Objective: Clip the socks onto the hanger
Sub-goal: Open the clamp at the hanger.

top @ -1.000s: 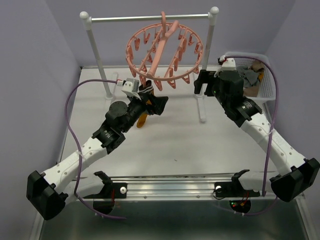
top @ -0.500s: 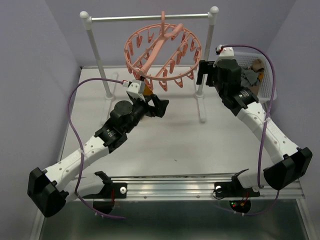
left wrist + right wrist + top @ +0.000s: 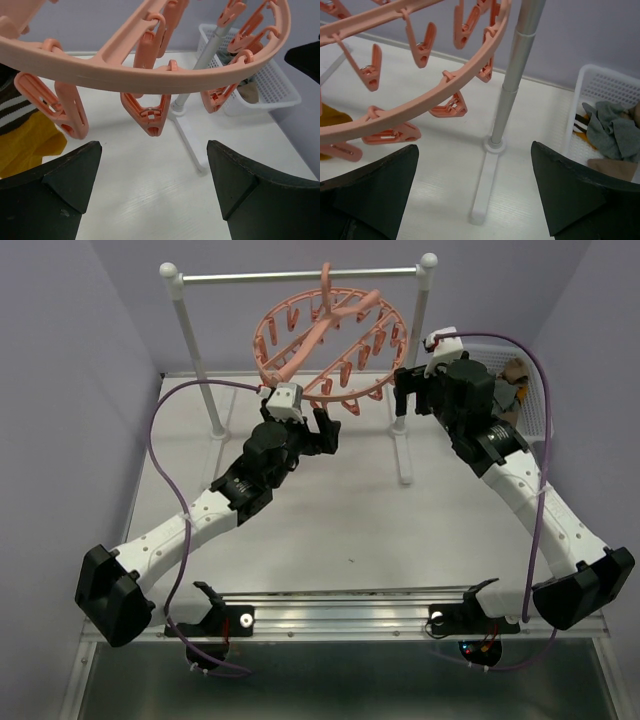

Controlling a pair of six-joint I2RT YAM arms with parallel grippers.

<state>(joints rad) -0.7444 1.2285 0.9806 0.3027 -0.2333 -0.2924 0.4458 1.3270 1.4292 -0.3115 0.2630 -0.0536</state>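
Note:
The salmon-pink hanger (image 3: pixel 305 340) hangs tilted from the metal rail. My left gripper (image 3: pixel 322 432) is open and empty just under the ring's near-left edge; the ring (image 3: pixel 125 75) and a dangling clip (image 3: pixel 150 112) sit right above its jaws (image 3: pixel 155 200). A mustard sock with a dark striped cuff (image 3: pixel 27 142) hangs at the far left beside a clip (image 3: pixel 67 112); I cannot tell whether the clip grips it. My right gripper (image 3: pixel 405 392) is open and empty beside the ring's right side (image 3: pixel 420 107). A grey sock (image 3: pixel 612 132) and a brown sock (image 3: pixel 612 167) lie in the basket.
The white-posted rail stand (image 3: pixel 300 277) spans the back; its right post (image 3: pixel 512 90) and foot stand between the grippers. The white mesh basket (image 3: pixel 540 410) sits at the back right against the wall. Purple walls close in on both sides.
My left arm has lowered and shifted slightly and still stands open; the sock hangs at the ring. The hanger has tilted. My right gripper rose and shifted slightly.

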